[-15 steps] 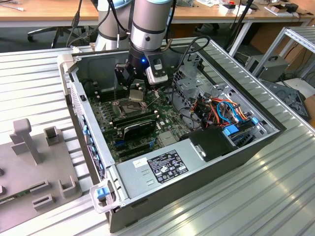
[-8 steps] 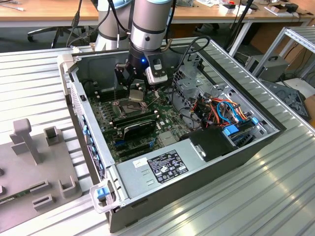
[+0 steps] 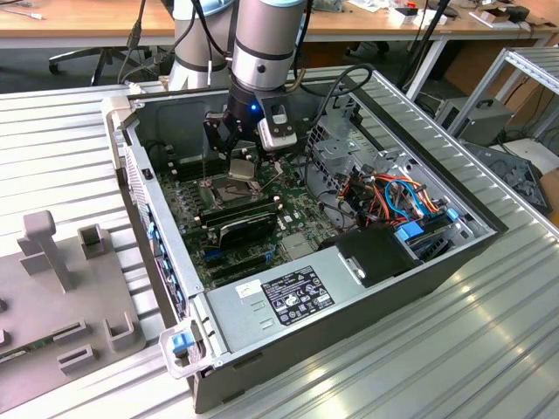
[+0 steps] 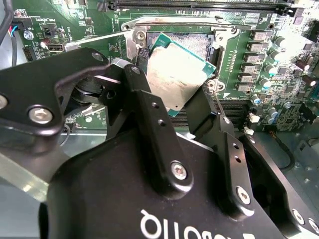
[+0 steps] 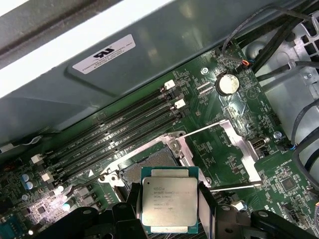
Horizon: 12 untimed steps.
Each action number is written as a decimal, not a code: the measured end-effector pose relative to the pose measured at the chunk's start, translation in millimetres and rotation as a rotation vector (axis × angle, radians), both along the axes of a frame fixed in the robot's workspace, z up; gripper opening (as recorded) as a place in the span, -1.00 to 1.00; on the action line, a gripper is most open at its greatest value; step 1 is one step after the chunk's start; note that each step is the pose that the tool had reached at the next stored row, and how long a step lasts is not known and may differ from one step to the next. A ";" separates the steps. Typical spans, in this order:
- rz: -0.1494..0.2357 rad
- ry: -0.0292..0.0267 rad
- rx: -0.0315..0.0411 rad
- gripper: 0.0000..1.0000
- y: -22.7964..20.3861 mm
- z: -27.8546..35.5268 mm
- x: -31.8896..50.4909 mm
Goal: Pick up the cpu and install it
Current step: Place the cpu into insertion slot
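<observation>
The cpu (image 5: 168, 203) is a small silver-topped square chip on a green board edge, pinched between my gripper's (image 5: 169, 211) two black fingers (image 5: 205, 204). It hangs just above the open socket (image 5: 145, 172) on the green motherboard, whose hinged metal frame (image 5: 234, 149) is swung back. In the second wrist view the cpu (image 4: 174, 74) sits tilted over the socket (image 4: 197, 47), with a finger (image 4: 144, 102) on either side. In the exterior view the gripper (image 3: 243, 157) reaches down into the open computer case, right over the socket (image 3: 229, 190).
Long black memory sticks (image 5: 114, 134) run beside the socket. The grey power supply (image 3: 279, 301), bundled cables (image 3: 393, 196) and the case walls (image 3: 131, 166) hem the board in. A grey fixture plate (image 3: 61, 297) lies at the exterior view's left.
</observation>
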State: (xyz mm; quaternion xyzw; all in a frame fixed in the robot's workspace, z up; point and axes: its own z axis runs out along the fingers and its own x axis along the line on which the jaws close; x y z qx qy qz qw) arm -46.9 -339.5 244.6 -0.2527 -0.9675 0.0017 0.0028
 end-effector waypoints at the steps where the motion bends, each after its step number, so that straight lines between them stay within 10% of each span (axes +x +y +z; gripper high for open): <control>1: -0.002 0.0000 -0.0002 0.09 0.0 0.0 0.0; 12: -0.030 0.0000 -0.0009 0.09 0.0 0.0 0.0</control>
